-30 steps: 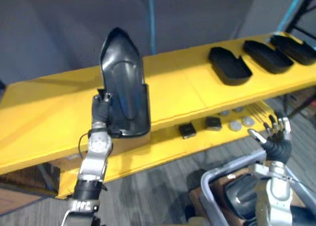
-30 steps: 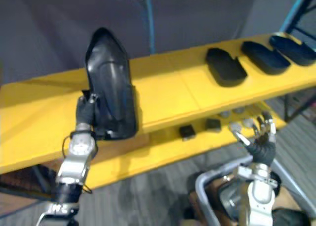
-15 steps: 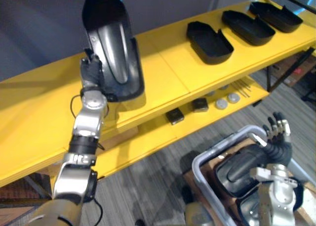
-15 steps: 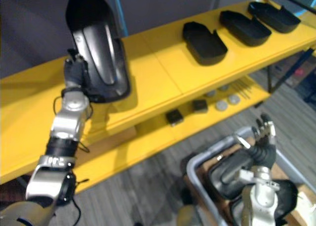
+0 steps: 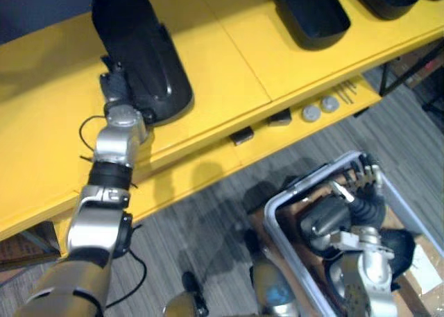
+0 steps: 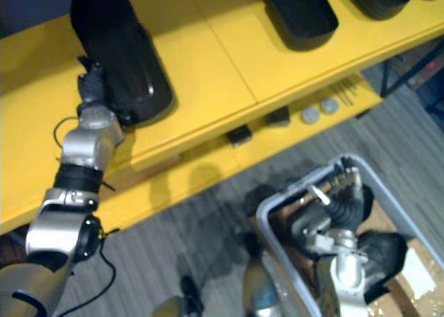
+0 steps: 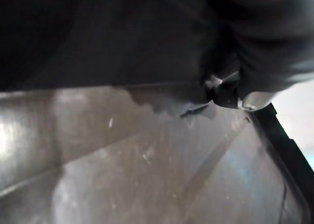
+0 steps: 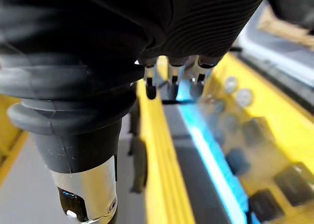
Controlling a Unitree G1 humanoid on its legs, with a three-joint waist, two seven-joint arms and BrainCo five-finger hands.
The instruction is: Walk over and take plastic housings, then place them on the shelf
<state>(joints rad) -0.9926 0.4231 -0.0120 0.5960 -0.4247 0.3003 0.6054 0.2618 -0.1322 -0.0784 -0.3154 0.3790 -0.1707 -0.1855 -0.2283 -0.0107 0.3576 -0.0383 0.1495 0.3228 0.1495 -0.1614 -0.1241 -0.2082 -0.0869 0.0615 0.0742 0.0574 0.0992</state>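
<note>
On the upper tier of the yellow shelf (image 5: 229,53), four black plastic housings are counted. One held housing (image 5: 142,64) is toward the left end, and three loose housings (image 5: 311,12) are set in a row toward the right, the farthest cut off by the picture's edge. Two small black blocks (image 5: 243,135), two round silver discs (image 5: 311,113) and a few thin rods (image 5: 345,90) are seen on the lower tier. One grey bin (image 5: 277,204) stands on the floor at the lower right, with more binned housings (image 5: 322,216) inside it; their number cannot be told.

The held housing is gripped by the left hand (image 5: 114,88) at its near left rim, the fingers curled over that edge and the wrist just below it, at the shelf's front. The housing's broad rounded end is placed near the front edge of the tier. Its narrow end is pointed away from the robot, toward the back, so the long axis runs front to back with a slight lean to the left. Whether it rests fully on the shelf cannot be told.

The right hand (image 5: 364,192) is held over the bin, its fingers relaxed and nothing grasped.
</note>
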